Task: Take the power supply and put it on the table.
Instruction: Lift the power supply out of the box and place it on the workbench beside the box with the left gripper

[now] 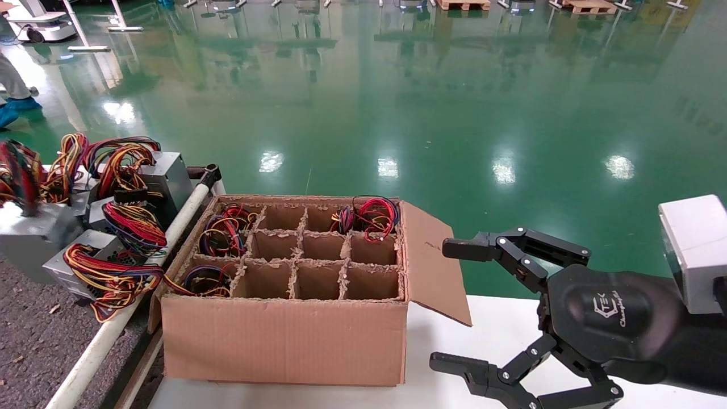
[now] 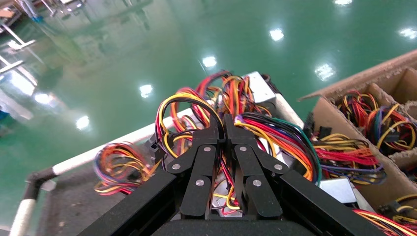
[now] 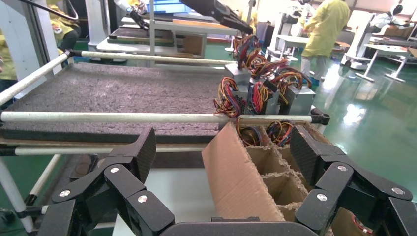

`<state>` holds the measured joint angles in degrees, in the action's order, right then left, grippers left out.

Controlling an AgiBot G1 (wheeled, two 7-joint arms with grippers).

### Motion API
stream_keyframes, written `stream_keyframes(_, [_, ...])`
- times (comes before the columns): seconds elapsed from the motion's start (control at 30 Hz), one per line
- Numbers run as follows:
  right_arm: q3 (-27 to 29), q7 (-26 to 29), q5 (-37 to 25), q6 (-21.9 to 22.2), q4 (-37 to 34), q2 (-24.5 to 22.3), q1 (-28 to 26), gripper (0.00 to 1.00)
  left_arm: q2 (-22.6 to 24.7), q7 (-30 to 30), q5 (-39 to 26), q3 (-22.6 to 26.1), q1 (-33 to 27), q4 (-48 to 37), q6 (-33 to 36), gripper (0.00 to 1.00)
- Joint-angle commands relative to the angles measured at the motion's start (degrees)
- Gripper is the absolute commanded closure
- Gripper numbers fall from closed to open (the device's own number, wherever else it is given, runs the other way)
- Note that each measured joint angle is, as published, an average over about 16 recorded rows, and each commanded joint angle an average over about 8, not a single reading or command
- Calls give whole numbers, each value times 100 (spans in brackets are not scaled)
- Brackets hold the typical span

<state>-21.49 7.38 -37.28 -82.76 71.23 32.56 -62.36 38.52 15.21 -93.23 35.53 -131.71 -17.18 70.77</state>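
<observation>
The left gripper (image 2: 223, 129) has its fingers pressed together on the wire loop of the power supply (image 1: 25, 230), which hangs over the table (image 1: 34, 335) near the cardboard box (image 1: 284, 335). The unit is a grey sheet-metal box trailing red, yellow and black wires. The right gripper (image 1: 454, 304), fingers spread wide, hangs beside the box's far flap. Only the right wrist view shows the left arm reaching down over the supplies.
</observation>
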Motion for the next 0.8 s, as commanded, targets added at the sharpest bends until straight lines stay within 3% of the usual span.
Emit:
stream_keyframes(0.03, [0, 0, 0, 0, 0, 0, 0, 0, 54, 112, 36, -35, 58, -154, -38, 100])
stream_keyframes(0.57, [0, 0, 0, 0, 0, 0, 0, 0, 202, 860, 60, -21, -105, -1078, -210, 100])
stream_keyframes(0.63, [0, 0, 0, 0, 0, 0, 0, 0, 215, 928, 66, -21, -139, -1140, -209, 86])
stream_keyframes(0.8, [0, 0, 1, 1, -1, 0, 1, 0, 248, 1047, 74, -26, -193, -1286, -209, 24])
